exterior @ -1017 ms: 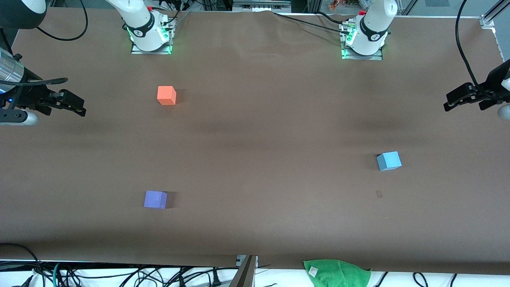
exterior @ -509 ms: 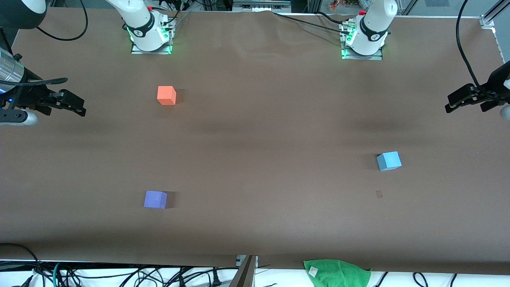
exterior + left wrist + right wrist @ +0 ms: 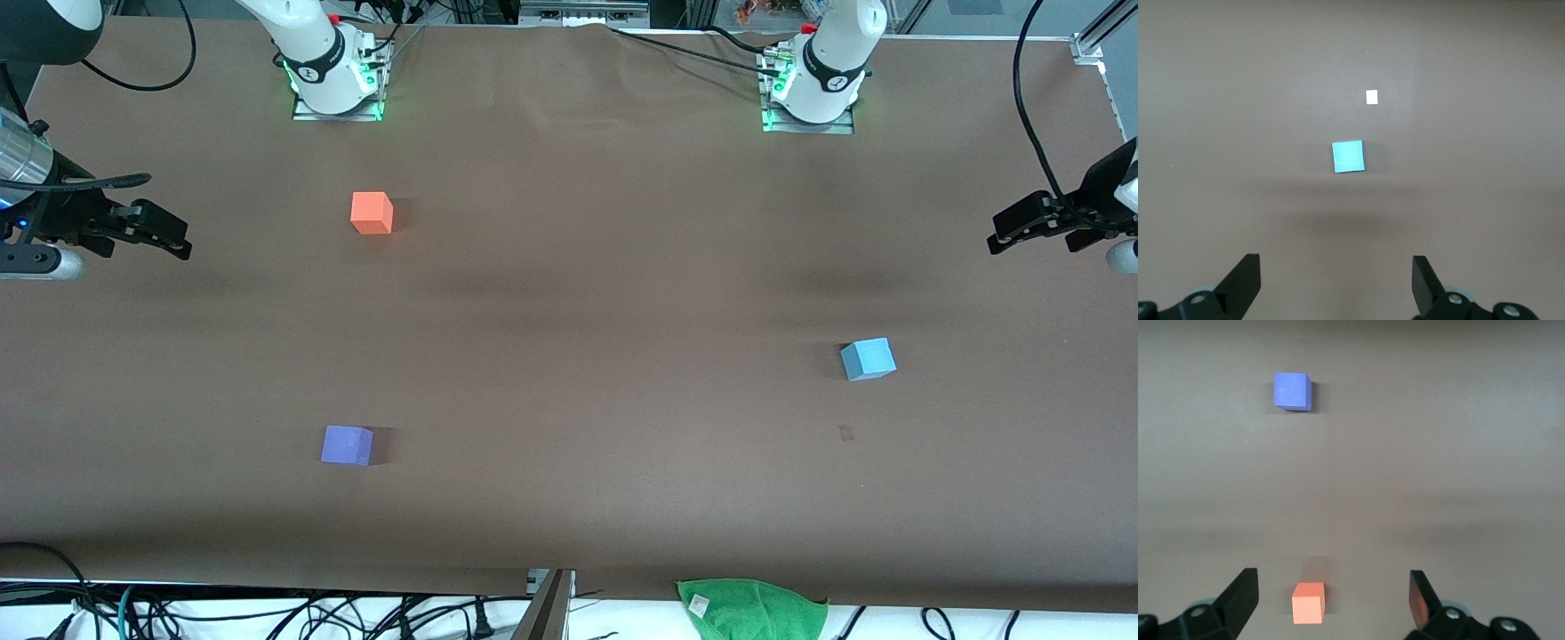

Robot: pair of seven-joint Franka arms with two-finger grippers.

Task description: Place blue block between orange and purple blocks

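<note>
While 3 cubes sit on the brown table (image 3: 587, 293), both grippers hang spread and empty at its ends. The blue block (image 3: 868, 359) lies toward the left arm's end, well apart from the left gripper (image 3: 1022, 229); the orange block (image 3: 372, 213) and purple block (image 3: 347, 444) lie toward the end where the right gripper (image 3: 164, 236) waits. Only the left wrist view shows 1 pale tag (image 3: 1371, 97) near the blue block.
</note>
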